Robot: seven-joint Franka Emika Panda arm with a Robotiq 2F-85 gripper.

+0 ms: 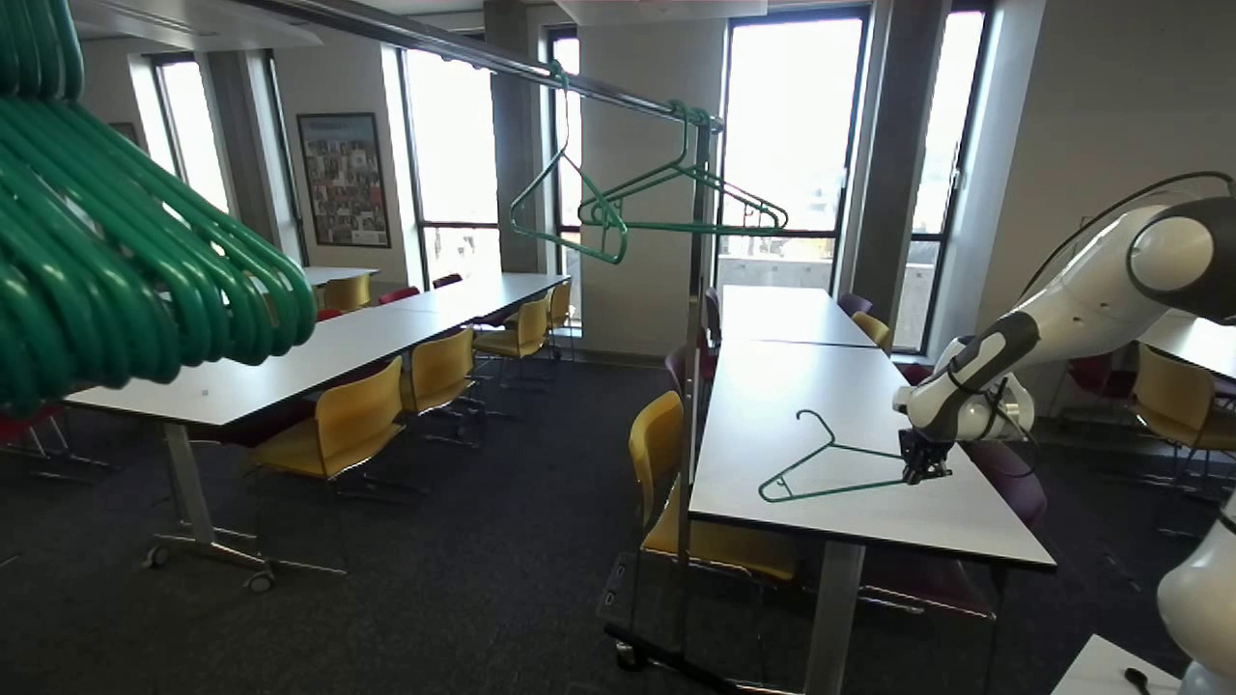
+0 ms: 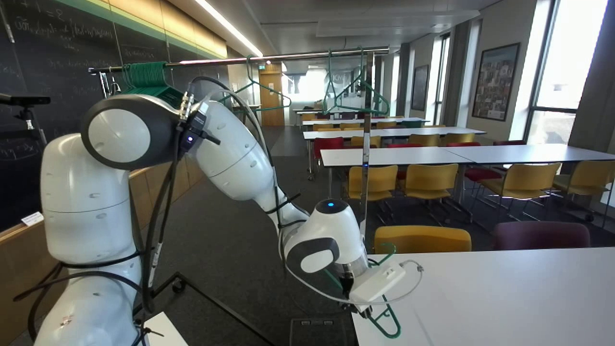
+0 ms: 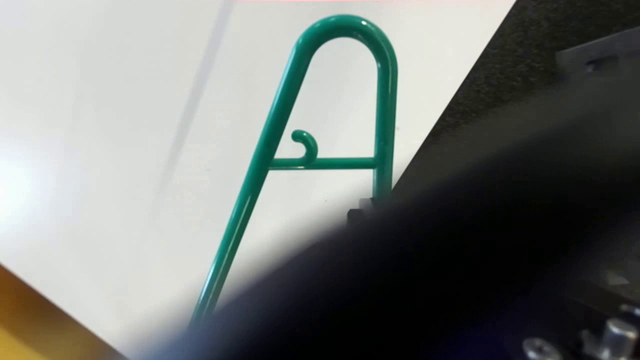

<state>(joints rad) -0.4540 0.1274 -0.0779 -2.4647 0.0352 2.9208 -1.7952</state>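
Note:
A green plastic hanger (image 1: 850, 488) shows over the white table (image 1: 966, 521), and also in an exterior view (image 2: 394, 318). My gripper (image 1: 912, 473) is at its long bottom bar, close to one corner. The black gripper also shows in an exterior view (image 2: 356, 307). In the wrist view, the hanger (image 3: 275, 120) has a rounded corner, a crossbar and a small inner hook. Its bar runs down to the fingertips (image 3: 362, 207), which look shut on it. The dark blurred gripper body hides the rest of the hanger. A faint shadow lies apart from it on the table, so it seems raised.
A metal rail (image 1: 618, 92) on an upright post (image 1: 690, 386) stands beside the table. Several green hangers hang from it, some spread out (image 1: 599, 256) and a dense bunch (image 2: 146, 74) at one end. Yellow (image 2: 423, 239) and purple (image 2: 540, 235) chairs stand along the table.

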